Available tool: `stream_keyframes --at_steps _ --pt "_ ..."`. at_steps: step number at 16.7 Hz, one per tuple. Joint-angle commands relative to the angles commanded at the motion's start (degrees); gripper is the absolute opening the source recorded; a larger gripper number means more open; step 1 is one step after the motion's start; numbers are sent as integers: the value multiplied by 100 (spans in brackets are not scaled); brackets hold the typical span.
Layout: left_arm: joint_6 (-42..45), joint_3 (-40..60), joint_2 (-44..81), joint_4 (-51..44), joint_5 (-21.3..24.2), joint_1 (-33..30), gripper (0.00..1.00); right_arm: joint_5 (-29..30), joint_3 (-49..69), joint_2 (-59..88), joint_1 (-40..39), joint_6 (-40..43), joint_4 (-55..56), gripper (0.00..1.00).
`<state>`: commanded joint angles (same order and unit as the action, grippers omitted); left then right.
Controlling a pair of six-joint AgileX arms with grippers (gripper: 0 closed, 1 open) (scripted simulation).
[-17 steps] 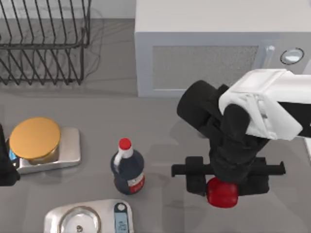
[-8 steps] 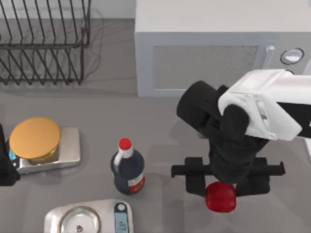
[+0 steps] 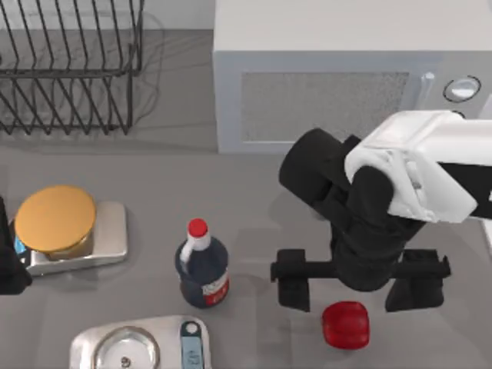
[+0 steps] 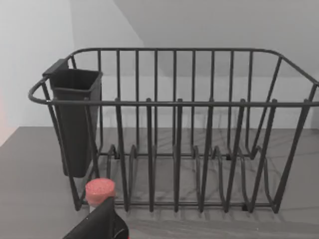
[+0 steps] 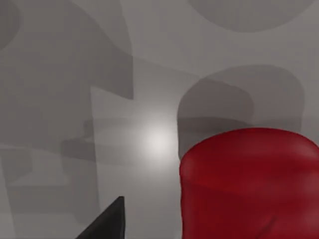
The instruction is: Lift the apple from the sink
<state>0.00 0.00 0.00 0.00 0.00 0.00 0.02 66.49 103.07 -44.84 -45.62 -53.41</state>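
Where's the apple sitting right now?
In the top view, the apple lies on the grey counter near the bottom edge, right of centre, just below the right gripper's open fingers, right of the dark bottle.

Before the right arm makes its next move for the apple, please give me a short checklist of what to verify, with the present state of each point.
1. Right gripper open wide enough for the apple: ok, the fingers stand far apart.
2. Apple between the fingers: not ok, in the top view it lies nearer the bottom edge than the finger line, touching neither finger.
3. Apple resting on the grey surface: ok, free of any grip.
4. Bottle clear of the right gripper: ok, it stands apart, toward the left.
5. Left gripper out of the way: ok, parked at the left edge.
6. Height of the right gripper above the apple: cannot tell.
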Motion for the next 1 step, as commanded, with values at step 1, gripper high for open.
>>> stream_keyframes --at_steps 1 --pt "0 0 0 0 0 0 100 0 0 0 0 0 0 100"
